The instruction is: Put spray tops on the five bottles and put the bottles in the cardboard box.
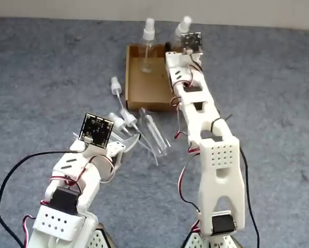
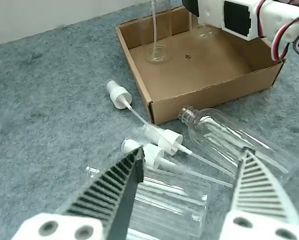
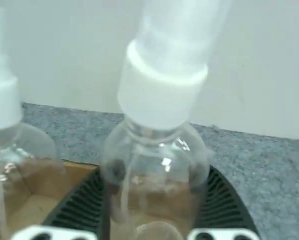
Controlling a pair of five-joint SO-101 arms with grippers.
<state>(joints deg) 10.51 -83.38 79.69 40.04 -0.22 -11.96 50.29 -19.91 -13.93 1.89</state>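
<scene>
Your right pincer (image 3: 152, 205) is releasing a capped bottle (image 3: 154, 160), upright at the far right corner of the cardboard box (image 1: 144, 95), near a 2nd capped bottle (image 1: 147, 49) standing inside. Your left pincer (image 2: 192, 160) hangs spread above uncapped bottles (image 2: 229, 137) and loose spray tops (image 2: 164, 137) lying on the bench (image 2: 49, 100), just before the box.

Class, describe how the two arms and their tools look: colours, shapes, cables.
The left arm and right arm are blocky white plastic with black motors, hole-grid panels and looping red wires. A black cable trails beside the left arm. The left tool and right tool have black ribbed fingers on white bases.
</scene>
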